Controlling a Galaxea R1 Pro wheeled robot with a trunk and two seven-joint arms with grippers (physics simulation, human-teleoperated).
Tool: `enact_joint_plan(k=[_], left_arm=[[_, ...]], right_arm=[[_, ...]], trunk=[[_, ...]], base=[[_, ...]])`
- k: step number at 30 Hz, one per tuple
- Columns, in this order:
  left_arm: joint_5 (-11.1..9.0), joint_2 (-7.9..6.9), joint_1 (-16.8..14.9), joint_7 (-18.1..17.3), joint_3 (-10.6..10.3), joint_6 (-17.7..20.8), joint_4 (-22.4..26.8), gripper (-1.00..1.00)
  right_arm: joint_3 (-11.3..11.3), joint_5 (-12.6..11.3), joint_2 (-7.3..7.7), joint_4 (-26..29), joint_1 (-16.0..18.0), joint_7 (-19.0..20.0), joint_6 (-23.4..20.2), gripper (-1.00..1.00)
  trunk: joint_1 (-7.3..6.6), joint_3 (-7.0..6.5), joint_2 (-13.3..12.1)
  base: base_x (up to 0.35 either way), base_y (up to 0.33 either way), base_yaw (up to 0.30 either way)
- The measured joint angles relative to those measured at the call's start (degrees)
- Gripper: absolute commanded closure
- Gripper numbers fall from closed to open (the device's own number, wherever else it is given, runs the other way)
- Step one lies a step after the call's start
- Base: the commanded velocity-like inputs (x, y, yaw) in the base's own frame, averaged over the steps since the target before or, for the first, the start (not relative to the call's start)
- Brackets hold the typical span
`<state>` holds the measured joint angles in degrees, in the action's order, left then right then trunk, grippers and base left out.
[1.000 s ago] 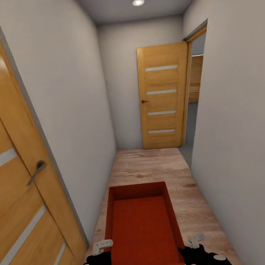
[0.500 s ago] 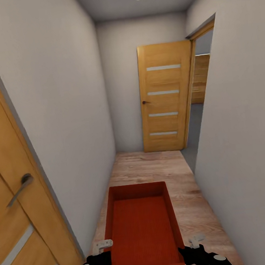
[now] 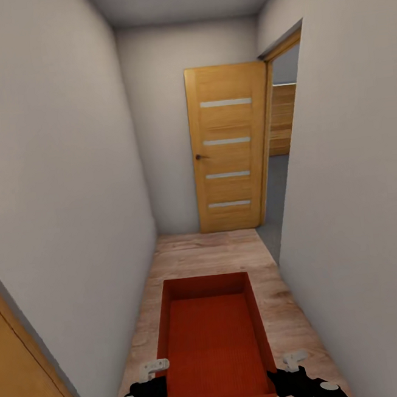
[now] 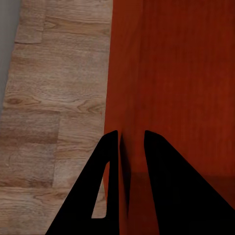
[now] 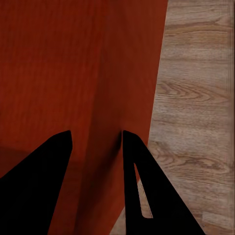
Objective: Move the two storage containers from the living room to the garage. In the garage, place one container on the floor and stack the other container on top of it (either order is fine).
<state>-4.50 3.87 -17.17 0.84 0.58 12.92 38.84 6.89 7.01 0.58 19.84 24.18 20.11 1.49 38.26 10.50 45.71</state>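
Observation:
One orange-red storage container (image 3: 213,337) hangs low in front of me over light wood planks, open side up and empty. My left gripper (image 3: 151,388) is shut on its left wall and my right gripper (image 3: 289,373) is shut on its right wall. Seen from the left wrist, the left gripper (image 4: 131,133) straddles the thin red wall of the container (image 4: 186,73), one black finger on each side. In the right wrist view the right gripper (image 5: 96,132) straddles the opposite wall of the container (image 5: 58,63) in the same way.
I am in a narrow corridor with pale walls close on both sides. An orange-brown wooden door (image 3: 230,146) stands at the far end beside an open doorway (image 3: 279,178) with grey flooring beyond. Another wooden door's edge (image 3: 21,376) shows at the near left.
The whole view has shifted as I moved down the corridor: the near left door has slid almost out of the picture. The container stays held between both grippers.

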Motion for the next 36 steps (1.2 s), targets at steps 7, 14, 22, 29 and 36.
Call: enact_joint_plan(k=[7,14,22,29,36], left_arm=[[-0.05,-0.03,0.0,0.0,-0.02,0.0,0.01,1.0],[-0.06,-0.04,0.0,-0.01,-0.02,-0.01,-0.02,1.0],[-0.1,-0.07,0.02,-0.02,-0.03,0.0,-0.03,1.0],[-0.11,-0.06,0.0,0.0,-0.07,0.0,0.02,1.0],[-0.42,-0.35,0.0,-0.03,-0.25,0.02,0.1,1.0]], right_arm=[[0.01,0.0,-0.02,0.0,0.01,-0.01,0.0,1.0],[0.03,0.05,-0.02,-0.01,0.0,-0.01,0.0,1.0],[0.09,0.15,-0.05,-0.03,0.01,0.0,0.0,1.0],[0.04,0.0,-0.04,-0.04,0.0,-0.03,0.07,1.0],[0.83,0.75,-0.38,-0.17,0.01,-0.13,0.4,1.0]], trunk=[[0.0,0.0,0.0],[0.0,0.0,0.0],[0.0,0.0,0.0],[0.0,0.0,0.01],[0.0,0.0,0.0]], base=[[0.327,0.0,-0.007],[0.327,0.0,0.0],[0.327,0.0,0.0],[0.327,0.0,0.0],[0.327,0.0,0.0]])
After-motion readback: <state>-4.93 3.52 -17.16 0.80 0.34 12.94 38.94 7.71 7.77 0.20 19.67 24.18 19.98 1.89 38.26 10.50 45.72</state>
